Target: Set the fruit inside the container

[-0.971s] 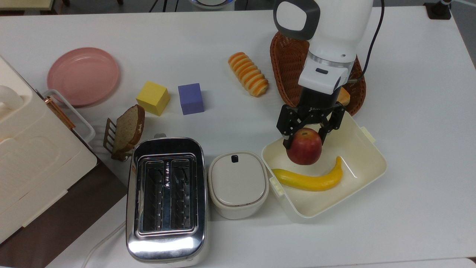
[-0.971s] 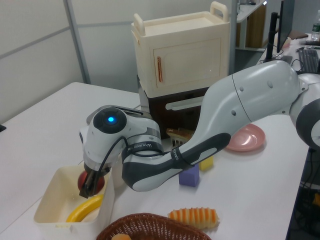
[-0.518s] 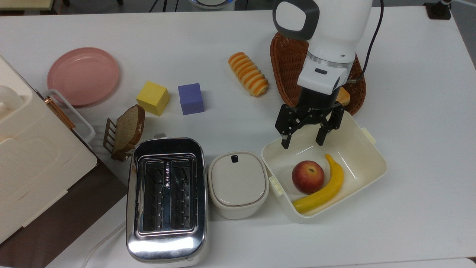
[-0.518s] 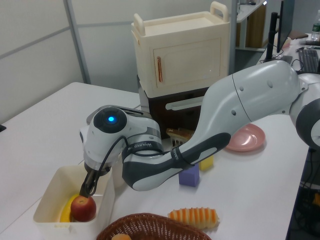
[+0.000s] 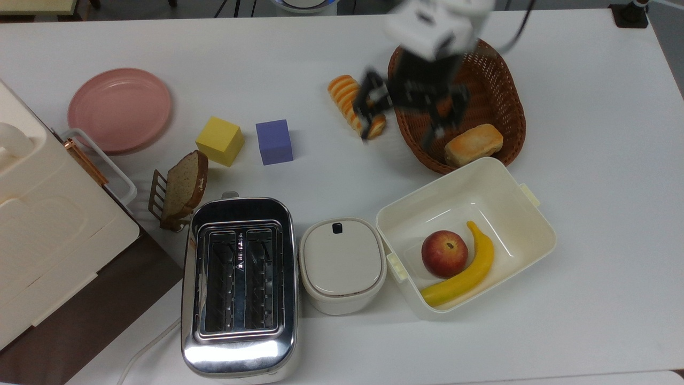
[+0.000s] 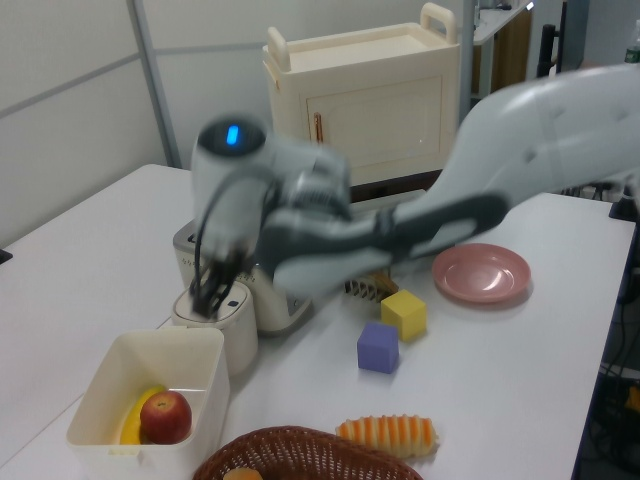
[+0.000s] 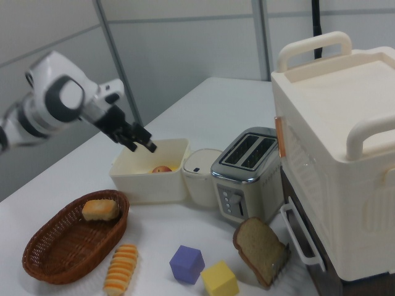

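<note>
White table (image 5: 588,133): apple (image 5: 444,253) in container (image 5: 526,214), stem dimple up; pincer (image 5: 409,115) open.

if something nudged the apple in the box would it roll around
Probably only a little. The apple is round, so it is apt to roll, but it rests against the banana inside the deep-walled box, which would likely stop it. Its smooth skin may be slippery to grip.
</note>
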You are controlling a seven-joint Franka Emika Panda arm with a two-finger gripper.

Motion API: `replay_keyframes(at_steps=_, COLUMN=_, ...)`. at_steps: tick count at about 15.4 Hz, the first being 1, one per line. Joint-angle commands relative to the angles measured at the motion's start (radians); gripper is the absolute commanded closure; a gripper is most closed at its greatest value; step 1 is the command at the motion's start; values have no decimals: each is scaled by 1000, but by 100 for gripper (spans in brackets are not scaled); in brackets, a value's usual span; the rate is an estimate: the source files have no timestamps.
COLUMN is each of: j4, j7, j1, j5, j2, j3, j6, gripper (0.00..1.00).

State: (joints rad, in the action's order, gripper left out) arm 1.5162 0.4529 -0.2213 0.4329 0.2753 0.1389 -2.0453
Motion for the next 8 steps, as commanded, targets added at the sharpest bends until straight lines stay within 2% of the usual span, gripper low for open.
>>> replay_keyframes(at_steps=1, j4=93, j7=-133, j1=89, j5=-173, j2=-212, j3=-1, j6=227, gripper=0)
replay_keyframes(at_steps=3, j4=85, j7=-168, j1=146, j5=-204, j2=-252, j3=-5, j6=342, gripper=0)
replay_keyframes(at_steps=5, j4=96, j7=-160, j1=210, j5=-230, j2=-297, j3=-22, j6=379, gripper=0)
replay_keyframes(at_steps=8, j4=120, j7=-163, j1=215, j5=-344, j2=-343, j3=-146, j6=379, gripper=0)
